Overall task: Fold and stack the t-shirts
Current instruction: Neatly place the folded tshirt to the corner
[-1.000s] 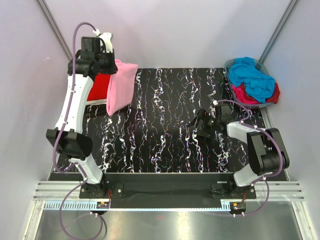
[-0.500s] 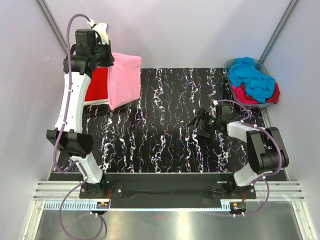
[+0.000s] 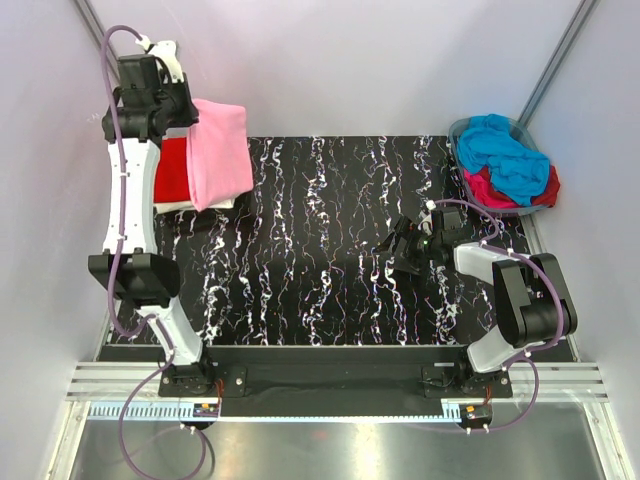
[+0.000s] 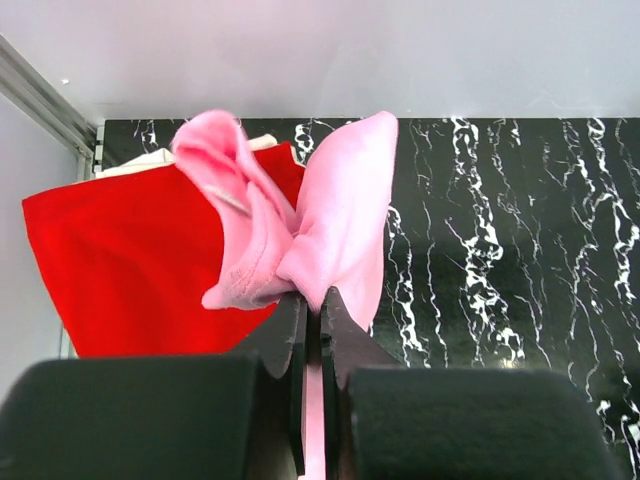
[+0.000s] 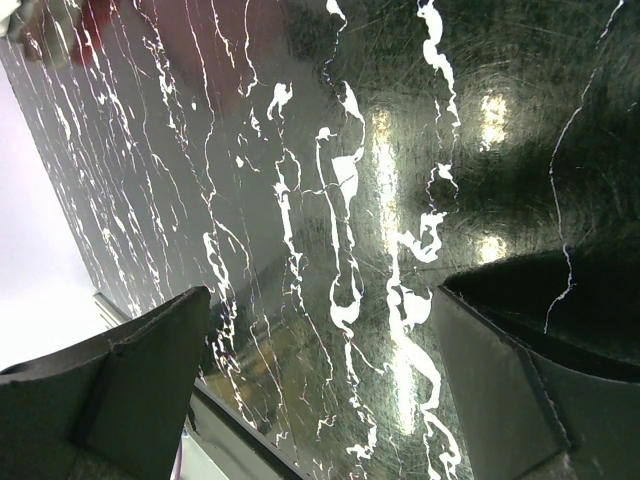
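Left gripper (image 4: 312, 302): jaws clamped on a fold of the pink t-shirt (image 4: 345, 215), held raised above the red t-shirt (image 4: 130, 255) at the far left corner of the table (image 3: 320, 260). Right gripper (image 3: 398, 250): jaws wide apart, empty, low over the table. Blue t-shirt (image 3: 500, 150) and magenta t-shirt (image 3: 488, 190): heaped in the basket (image 3: 454, 132), far right.

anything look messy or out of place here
Only the light pink cloth t-shirt: pinched in the left gripper, it hangs bunched above the folded red t-shirt at the far left, not yet laid flat.
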Tool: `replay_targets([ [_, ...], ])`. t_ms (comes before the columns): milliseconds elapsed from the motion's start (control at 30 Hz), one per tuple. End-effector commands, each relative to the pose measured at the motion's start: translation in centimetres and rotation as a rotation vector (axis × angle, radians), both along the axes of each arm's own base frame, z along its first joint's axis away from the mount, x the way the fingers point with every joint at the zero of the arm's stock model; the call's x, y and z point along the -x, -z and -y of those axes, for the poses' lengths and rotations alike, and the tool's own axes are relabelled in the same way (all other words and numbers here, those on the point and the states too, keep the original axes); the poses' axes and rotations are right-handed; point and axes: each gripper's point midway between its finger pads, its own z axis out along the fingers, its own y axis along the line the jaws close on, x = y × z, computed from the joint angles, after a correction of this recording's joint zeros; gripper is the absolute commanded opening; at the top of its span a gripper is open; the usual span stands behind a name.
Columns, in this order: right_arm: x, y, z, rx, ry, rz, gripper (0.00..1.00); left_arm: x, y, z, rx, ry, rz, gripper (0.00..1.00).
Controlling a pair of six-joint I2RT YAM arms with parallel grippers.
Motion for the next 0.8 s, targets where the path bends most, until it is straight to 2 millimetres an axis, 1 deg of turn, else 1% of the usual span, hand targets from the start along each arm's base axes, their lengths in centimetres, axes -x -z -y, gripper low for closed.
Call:
replay_targets([
  [0, -0.5, -0.4, -0.1, -0.017, -0.007, 0.021, 1.0, -2.1, -2.6, 0.0, 0.014, 0.017, 0.113, 0.0],
  [67, -0.4, -0.4, -0.1, -0.017, -0.009, 0.02, 1.0, -2.6, -2.3, -0.7, 0.027, 0.002, 0.108, 0.0],
  [167, -0.4, -0.3, -0.1, -0.017, -0.009, 0.017, 1.0, -3.4, -1.6, -2.5, 0.038, -0.038, 0.1, 0.0],
  [233, -0.4, -0.3, -0.1, -0.017, -0.009, 0.017, 1.0, -4.0, -0.6, -4.0, 0.037, -0.076, 0.083, 0.0],
  [300, -0.4, -0.2, -0.1, -0.018, -0.009, 0.013, 1.0, -4.7, -0.1, -5.1, 0.047, -0.096, 0.079, 0.0],
  [367, -0.4, -0.2, -0.1, -0.018, -0.009, 0.013, 1.0, -5.1, -0.4, -5.5, 0.059, -0.099, 0.094, 0.0],
  [400, -0.4, -0.3, -0.1, -0.018, -0.007, 0.015, 1.0, -5.4, -0.8, -5.7, 0.063, -0.097, 0.111, 0.0],
  [533, -0.4, -0.2, -0.1, -0.018, -0.007, 0.01, 1.0, -6.8, -1.9, -5.6, 0.084, -0.064, 0.164, 0.0],
  [567, -0.5, -0.2, -0.1, -0.018, -0.009, 0.013, 1.0, -7.0, -2.5, -5.7, 0.09, -0.061, 0.18, 0.0],
  [600, -0.5, -0.2, -0.1, -0.019, -0.008, 0.01, 1.0, -7.6, -1.8, -6.2, 0.098, -0.067, 0.172, 0.0],
  [667, -0.5, -0.2, -0.1, -0.019, -0.007, 0.006, 1.0, -8.3, -1.6, -6.9, 0.109, -0.076, 0.184, 0.0],
  [700, -0.5, -0.1, -0.1, -0.018, -0.008, 0.006, 1.0, -8.6, -1.0, -7.2, 0.113, -0.084, 0.179, 0.0],
  [733, -0.5, -0.1, -0.1, -0.019, -0.007, 0.003, 1.0, -9.2, -1.7, -7.5, 0.098, -0.09, 0.221, 0.0],
  [767, -0.5, -0.1, -0.1, -0.019, -0.007, 0.003, 1.0, -9.3, -1.2, -7.8, 0.089, -0.1, 0.221, 0.01],
])
